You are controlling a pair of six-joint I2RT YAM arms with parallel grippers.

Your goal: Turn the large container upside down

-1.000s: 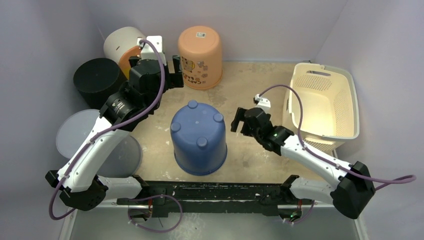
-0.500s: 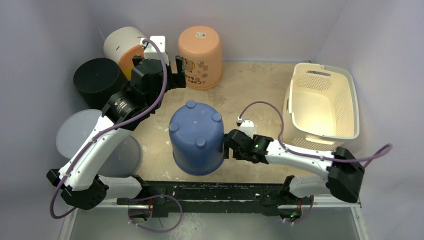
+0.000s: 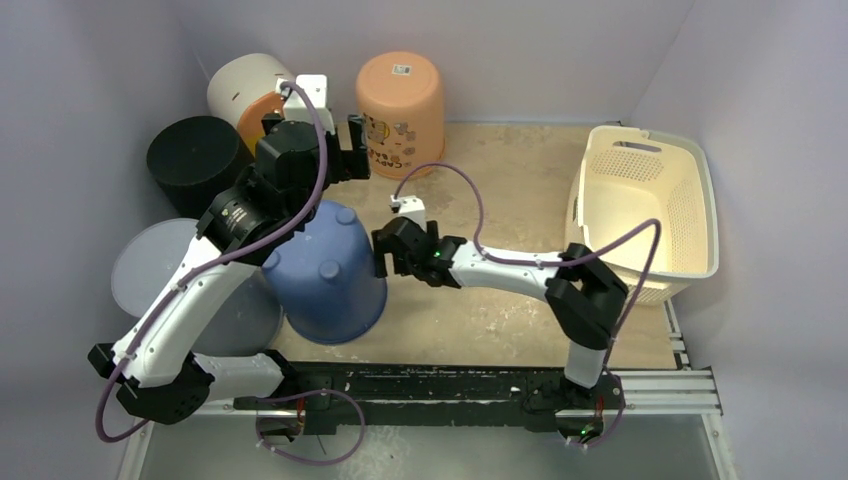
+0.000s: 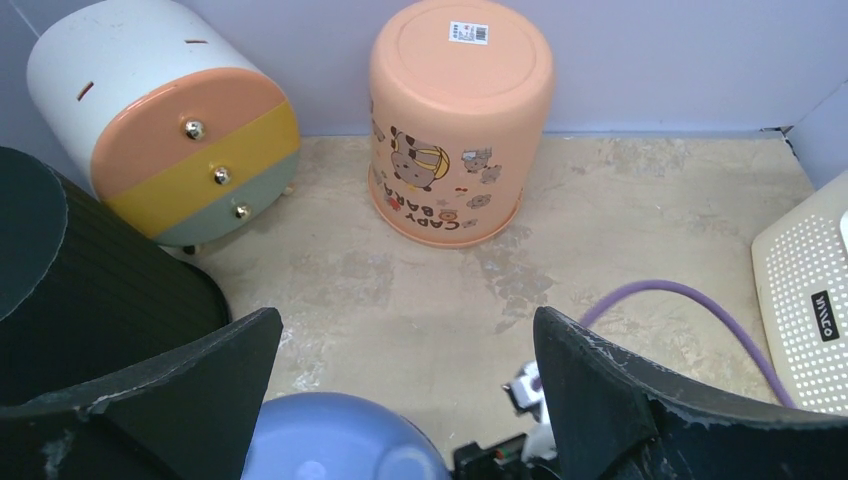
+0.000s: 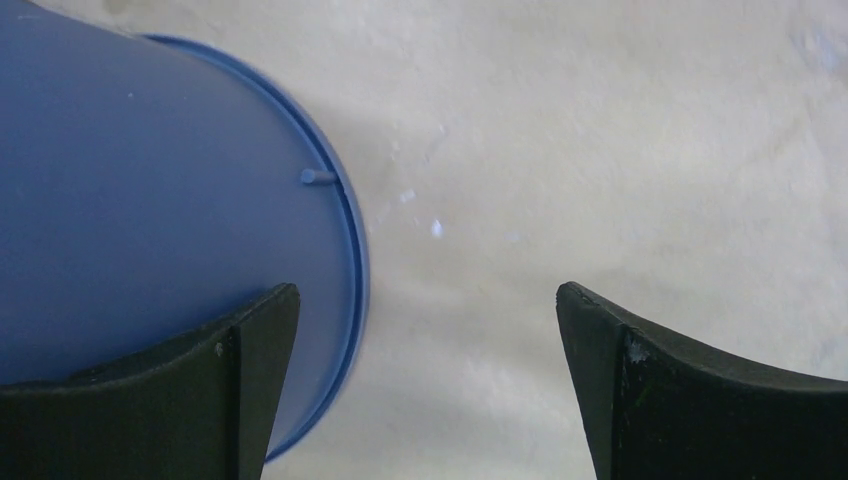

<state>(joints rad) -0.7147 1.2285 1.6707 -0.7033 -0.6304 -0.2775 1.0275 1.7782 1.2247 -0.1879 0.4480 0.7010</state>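
Observation:
The large container is a blue bucket standing footed base up, flat on its rim beside the grey disc. Its blue wall fills the left of the right wrist view, and its base shows at the bottom of the left wrist view. My right gripper is open at the bucket's right side. In its wrist view the bucket's rim runs just inside the left finger, with bare floor between the fingers. My left gripper hangs open above and behind the bucket, holding nothing.
An upturned orange bucket and a white drawer unit stand at the back wall. A black cylinder and a grey translucent disc sit at the left. A cream laundry basket fills the right side.
My right arm swung left across the table against the blue bucket. The bucket slid left from the centre and stayed flat on its rim. The left arm barely moved.

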